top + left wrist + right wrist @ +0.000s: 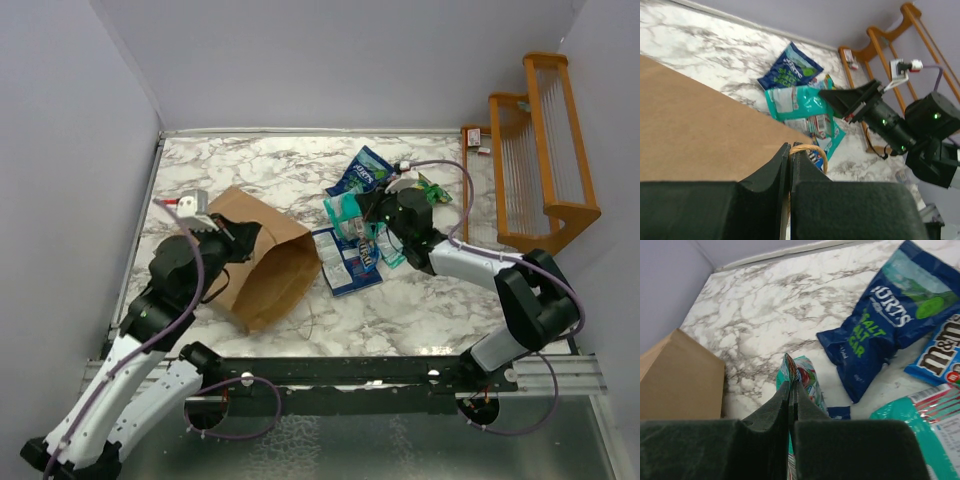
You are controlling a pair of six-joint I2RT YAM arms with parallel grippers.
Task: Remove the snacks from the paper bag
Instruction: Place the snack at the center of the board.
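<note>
Left gripper (790,152) nips twisted handle (814,150); right gripper (791,389) nips crinkly teal packet (808,378)

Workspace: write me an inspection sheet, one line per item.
Surface: marble-pattern table, no spills seen.
Job's things: paper bag lying on its side at left; dark blue packet, teal packet and others lie out beside it.
Clutter: orange rack at right edge.
Grippers: left gripper shut on the paper bag's handle; right gripper shut on a teal-and-red packet.
Cables: purple cables along both arms.
Surroundings: plain grey walls.
</note>
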